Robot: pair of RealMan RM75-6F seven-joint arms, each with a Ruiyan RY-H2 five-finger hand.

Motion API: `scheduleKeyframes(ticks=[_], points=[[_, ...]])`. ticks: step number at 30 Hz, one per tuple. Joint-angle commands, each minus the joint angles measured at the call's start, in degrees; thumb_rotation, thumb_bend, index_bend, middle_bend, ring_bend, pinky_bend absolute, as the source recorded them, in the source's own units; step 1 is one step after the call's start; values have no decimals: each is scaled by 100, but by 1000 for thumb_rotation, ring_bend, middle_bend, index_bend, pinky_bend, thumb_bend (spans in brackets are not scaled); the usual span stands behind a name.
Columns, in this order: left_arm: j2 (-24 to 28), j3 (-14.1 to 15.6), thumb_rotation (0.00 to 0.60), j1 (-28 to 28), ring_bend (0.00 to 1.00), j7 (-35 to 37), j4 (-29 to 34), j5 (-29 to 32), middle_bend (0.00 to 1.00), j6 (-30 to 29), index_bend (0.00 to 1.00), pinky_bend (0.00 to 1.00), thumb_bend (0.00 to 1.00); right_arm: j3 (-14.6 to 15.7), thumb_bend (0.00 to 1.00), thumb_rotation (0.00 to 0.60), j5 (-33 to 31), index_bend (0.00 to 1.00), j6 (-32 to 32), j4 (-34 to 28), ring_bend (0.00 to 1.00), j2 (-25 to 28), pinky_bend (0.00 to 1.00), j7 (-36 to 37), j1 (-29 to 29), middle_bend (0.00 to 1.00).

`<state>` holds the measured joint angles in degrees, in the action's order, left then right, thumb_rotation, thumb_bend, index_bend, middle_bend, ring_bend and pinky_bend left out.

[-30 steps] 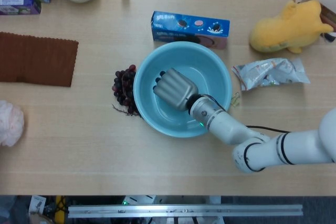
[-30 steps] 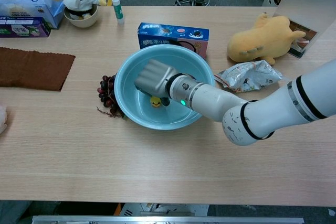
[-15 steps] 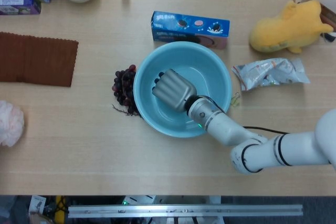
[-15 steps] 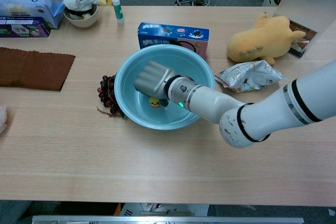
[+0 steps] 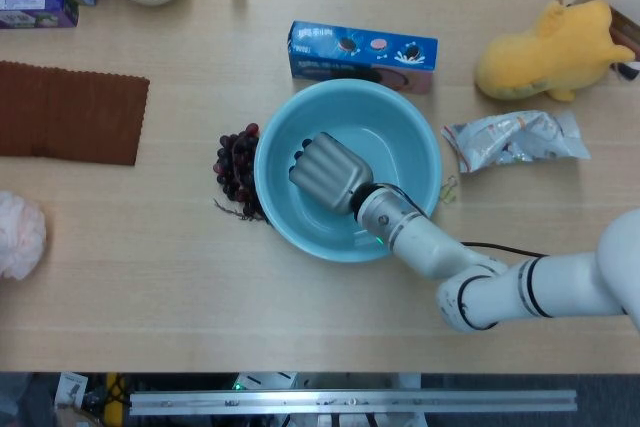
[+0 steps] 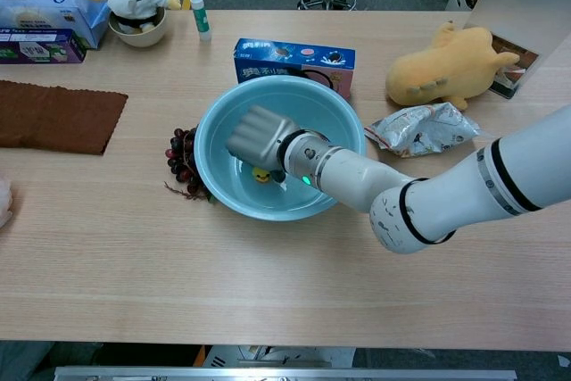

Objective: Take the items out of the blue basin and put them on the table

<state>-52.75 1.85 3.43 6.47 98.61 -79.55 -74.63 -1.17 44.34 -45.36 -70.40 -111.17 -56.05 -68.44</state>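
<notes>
**Hand over a small yellow toy in the blue basin**

Fingers of the right hand [image 5: 328, 171] curl down toward the floor of the blue basin [image 5: 410, 137], and the grey back of the hand faces up in both views. Just under its palm, the chest view shows a small yellow toy [image 6: 260, 175] with a dark spot on it; the fingertips hang around it, but whether they actually pinch it cannot be told, since the hand covers most of the toy. In the head view the toy is hidden beneath the hand entirely. The right forearm runs from the wrist over the near rim of the basin, toward the near right edge of the table.

Just outside the basin wall on the hand's left lies a bunch of dark grapes [image 5: 236, 169], touching the rim. Beyond the hand, against the far side of the basin, stands a blue cookie box [image 5: 363, 54]. To the right of the basin rests a crinkled silver snack packet [image 5: 515, 140], and farther off on the same side sits a yellow plush toy [image 5: 553, 50]. Well away to the left lies a brown cloth [image 5: 68, 112]. The left hand shows in neither view.
</notes>
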Motion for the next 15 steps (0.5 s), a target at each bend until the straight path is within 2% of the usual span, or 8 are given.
scheduleKeyframes(ticks=[1,15], points=[[-2,-2,600,0,233,2,0,0,254,-1,194,333,270,0,277,600,24,558,-8,-4,392,2,564,11,12,461],[0,-8,600,-2,233,-6,6,2,254,-6,194,333,270,-71,307,600,142,591,-54,-75,418,67,565,108,83,479]])
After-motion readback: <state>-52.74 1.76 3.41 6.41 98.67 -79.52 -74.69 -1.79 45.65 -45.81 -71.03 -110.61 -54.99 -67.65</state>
